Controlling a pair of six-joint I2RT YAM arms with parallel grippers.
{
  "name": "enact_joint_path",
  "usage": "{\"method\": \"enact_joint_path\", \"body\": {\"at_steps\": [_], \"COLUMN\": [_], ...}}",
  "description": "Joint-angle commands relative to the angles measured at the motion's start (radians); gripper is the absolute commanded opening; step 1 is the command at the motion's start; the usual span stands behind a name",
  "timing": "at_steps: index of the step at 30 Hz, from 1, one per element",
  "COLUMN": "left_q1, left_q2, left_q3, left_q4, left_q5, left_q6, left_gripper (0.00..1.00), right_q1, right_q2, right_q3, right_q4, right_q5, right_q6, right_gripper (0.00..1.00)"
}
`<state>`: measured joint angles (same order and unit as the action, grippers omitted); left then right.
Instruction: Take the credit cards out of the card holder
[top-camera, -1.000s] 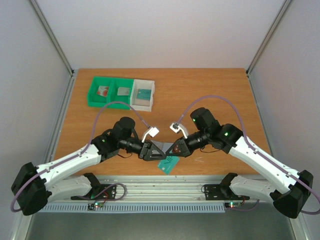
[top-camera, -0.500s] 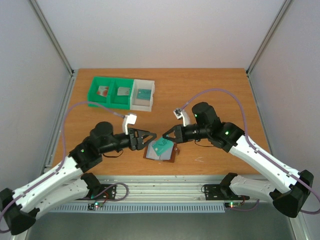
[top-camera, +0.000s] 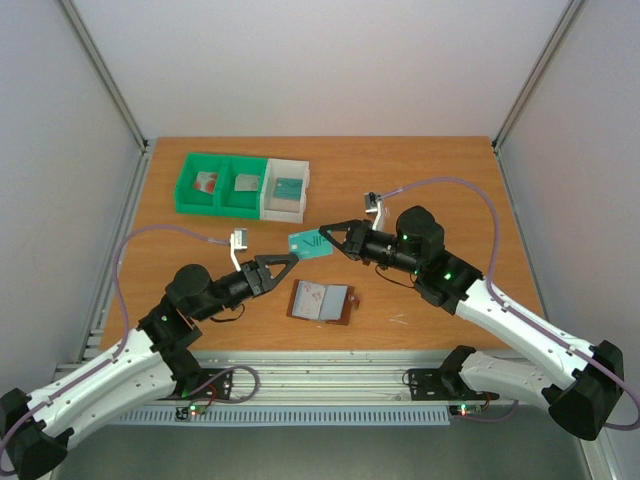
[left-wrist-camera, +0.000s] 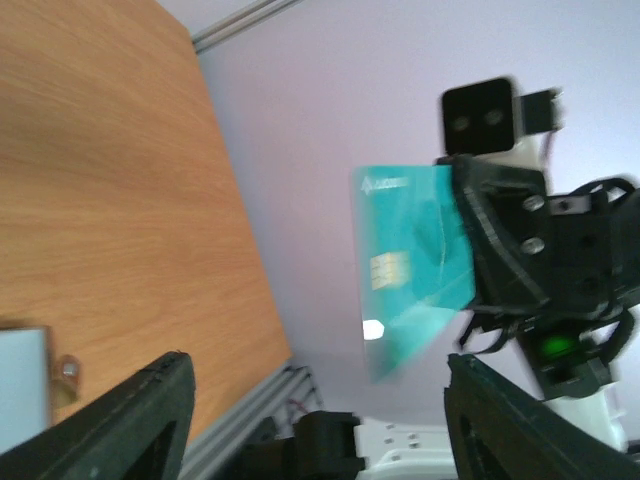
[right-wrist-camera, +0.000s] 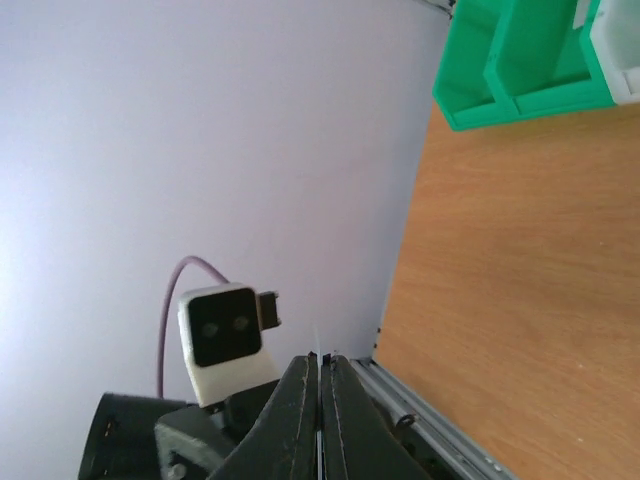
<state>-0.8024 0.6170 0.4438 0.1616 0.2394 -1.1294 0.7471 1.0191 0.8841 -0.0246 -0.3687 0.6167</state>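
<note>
The right gripper (top-camera: 326, 237) is clamped on a teal card (top-camera: 309, 244), pinching it by one short end and holding it in the air above the middle of the counter (top-camera: 420, 170). In the right wrist view the two fingers (right-wrist-camera: 300, 405) are pressed together, with only the card's thin edge showing between them. The left wrist view shows the card's face, with a gold chip and pale lettering. The left gripper (top-camera: 283, 268) hangs near and left of the card, jaws spread wide, holding and touching nothing.

At the far left of the counter stands a green bin (top-camera: 190, 198) with two compartments. A white bin (top-camera: 268, 192) sits right up against its right side; whether they are joined I cannot tell.

The card holder (top-camera: 320, 301) lies open and flat near the front edge, between the two arms, its blue-grey lining facing up inside a brown border.

A white card with a red mark (top-camera: 206, 182) lies in the green bin's left compartment. A greyish card (top-camera: 246, 183) lies in its right compartment, and another teal one (top-camera: 288, 187) lies in the white bin.
</note>
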Motion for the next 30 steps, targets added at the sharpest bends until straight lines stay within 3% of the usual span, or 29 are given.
{"method": "enact_joint_path", "body": {"at_steps": [1,4,8,12,21,24,30], "left_q1": [0.003,0.003,0.003,0.003,0.003,0.003,0.005], "left_q2": [0.006,-0.007,-0.023,-0.017,0.008,0.012,-0.002], "left_q3": [0.020,0.028,0.008,0.015,0.038,0.041,0.036], "left_q4": [0.185,0.141,0.140,0.139,0.125,0.118,0.111], "left_q5": [0.005,-0.026,-0.076,-0.084,-0.092,-0.094,-0.102], "left_q6": [-0.057,-0.049,-0.059,-0.052,-0.020,-0.007,0.020], "left_gripper": [0.64,0.59,0.37,0.33,0.07,0.01,0.00], "right_q1": [-0.003,-0.003,-0.004,-0.003,-0.003,-0.004,-0.005], "right_q2": [0.019,0.011,0.007,-0.012,-0.015,0.001,0.006], "right_q3": [-0.074,-0.098,-0.111,-0.138,-0.136,-0.148,-0.192], "right_q4": [0.251,0.272,0.291,0.302,0.296,0.319,0.358], "right_q5": [0.059,0.078,0.063,0.070,0.042,0.030,0.020], "right_q6": [0.179,0.199,0.207,0.222,0.212,0.229,0.230], "right_gripper": [0.01,0.01,0.01,0.01,0.01,0.01,0.03]}}
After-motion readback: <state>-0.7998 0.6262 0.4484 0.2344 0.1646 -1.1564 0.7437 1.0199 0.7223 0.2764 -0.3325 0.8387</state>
